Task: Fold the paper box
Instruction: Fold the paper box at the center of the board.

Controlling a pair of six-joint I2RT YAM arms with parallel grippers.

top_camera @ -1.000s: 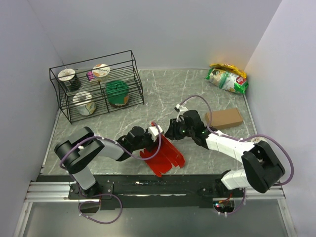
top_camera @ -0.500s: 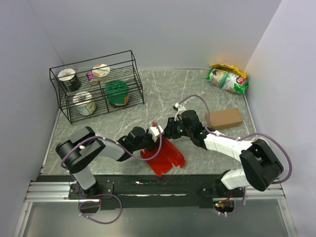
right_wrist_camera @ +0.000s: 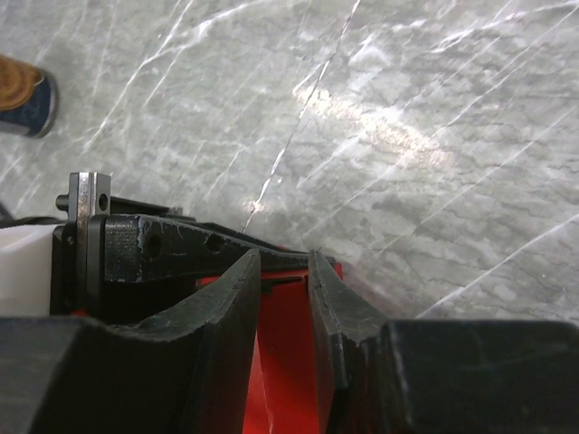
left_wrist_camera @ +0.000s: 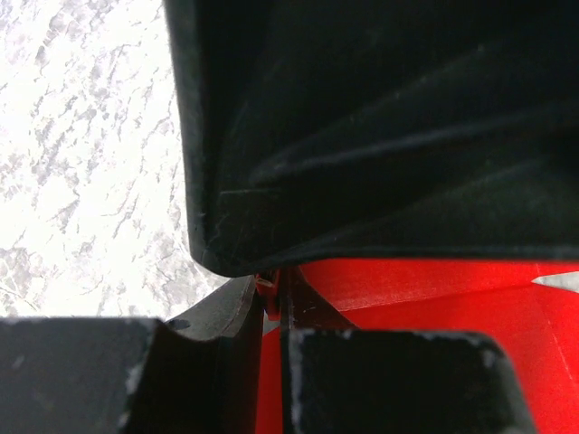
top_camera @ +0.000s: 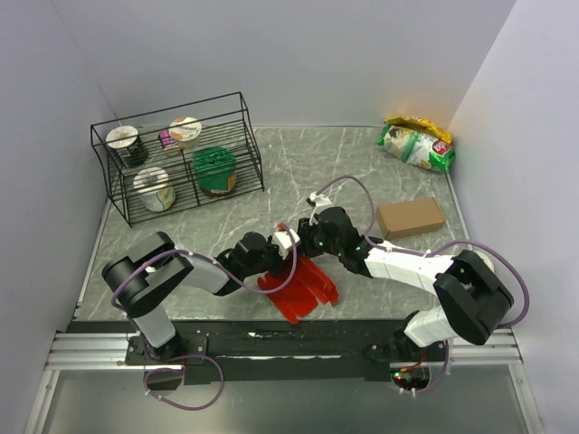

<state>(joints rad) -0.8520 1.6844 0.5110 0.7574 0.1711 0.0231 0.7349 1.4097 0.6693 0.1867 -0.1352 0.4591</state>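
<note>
Our right gripper has slid left to meet the left gripper at the raised flap of the paper box, which lies near the table's front edge. The left gripper pinches the flap's edge. The right gripper's jaws are narrowly parted and straddle the flap.

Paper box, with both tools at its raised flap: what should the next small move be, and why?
Probably close the right tool on the raised flap of the paper box. The left tool pinches that upright red edge, while the right wrist view shows the right tool seeming to straddle the card with its jaws apart, so that side looks ungripped.
</note>
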